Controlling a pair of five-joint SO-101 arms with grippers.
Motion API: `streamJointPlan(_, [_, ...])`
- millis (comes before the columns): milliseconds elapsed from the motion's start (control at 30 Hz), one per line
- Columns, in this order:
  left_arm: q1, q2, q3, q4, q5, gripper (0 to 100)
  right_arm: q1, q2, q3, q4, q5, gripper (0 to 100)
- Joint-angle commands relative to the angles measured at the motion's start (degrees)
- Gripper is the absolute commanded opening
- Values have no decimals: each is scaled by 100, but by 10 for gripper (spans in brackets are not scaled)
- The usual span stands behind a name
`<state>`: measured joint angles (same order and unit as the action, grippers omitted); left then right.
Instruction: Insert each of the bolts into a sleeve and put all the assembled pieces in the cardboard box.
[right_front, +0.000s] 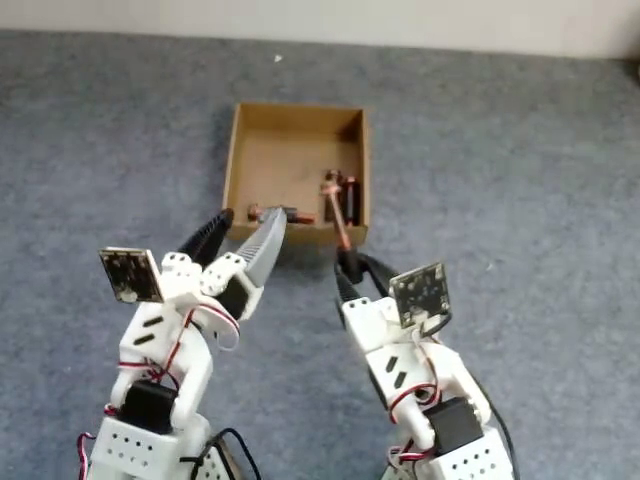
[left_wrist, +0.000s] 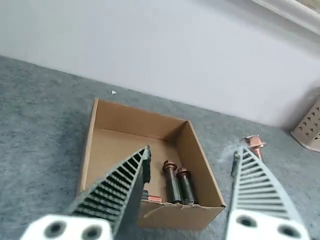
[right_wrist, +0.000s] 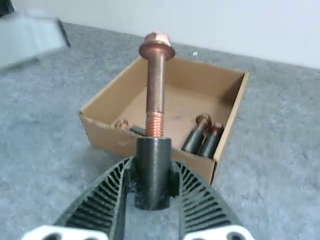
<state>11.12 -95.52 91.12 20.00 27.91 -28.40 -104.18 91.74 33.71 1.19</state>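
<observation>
right gripper clamped on sleeve, bolt partly seated, upright.
held just outside near wall of cardboard box; 2 assembled pieces lie side by side inside. left gripper fingers apart, empty, above box's near edge.

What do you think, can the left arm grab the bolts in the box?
Probably yes. Its jaws stand open at the rim of the box; nothing covers the bolts. The right arm's sleeved bolt sits close and may crowd.
</observation>
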Motion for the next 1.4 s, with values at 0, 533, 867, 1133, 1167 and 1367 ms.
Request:
streamJointPlan(0, [-101,365,-154,-369,-70,273,-400,-119,-778,92,-62,4])
streamJointPlan(533, [-699,743,-857,-457,387,273,-1824,-119,-1376,453,-70,4])
streamJointPlan(867, [75,409,-1411,668,-18,273,-2167,-119,-1367,444,369,4])
streamJointPlan(1133, [259,-989,-1437,1793,-18,273,-2158,-119,-1411,418,369,4])
streamJointPlan(1167, [251,-927,-1437,1793,-18,273,-2158,-119,-1420,409,369,4])
streamJointPlan(1367, [110,-769,-1367,1793,-26,273,-2158,-119,-1420,-57,387,4])
